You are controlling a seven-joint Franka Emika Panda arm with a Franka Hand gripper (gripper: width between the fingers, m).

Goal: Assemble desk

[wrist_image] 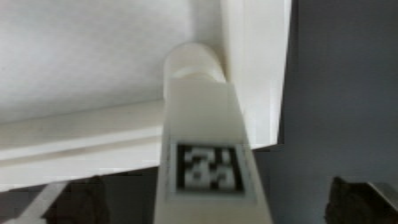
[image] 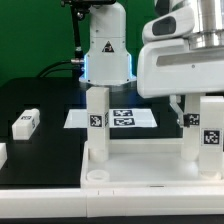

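Note:
The white desk panel [image: 140, 180] lies at the front of the table, rim up. One tagged white leg [image: 97, 125] stands upright in it toward the exterior view's left. A second leg [image: 210, 150] stands at the panel's right end. My gripper [image: 193, 108] hangs over that right leg under the big white hand. In the wrist view this leg [wrist_image: 205, 130] runs down to the panel's corner [wrist_image: 107, 60]. My gripper [wrist_image: 210, 205] straddles it, open. Both dark fingers [wrist_image: 365, 200] stand apart from the leg, with a gap on each side.
A loose tagged leg [image: 25, 123] lies on the black table at the exterior view's left, and another white piece [image: 2, 155] shows at the left edge. The marker board [image: 125, 118] lies behind the panel, in front of the robot's base [image: 105, 55].

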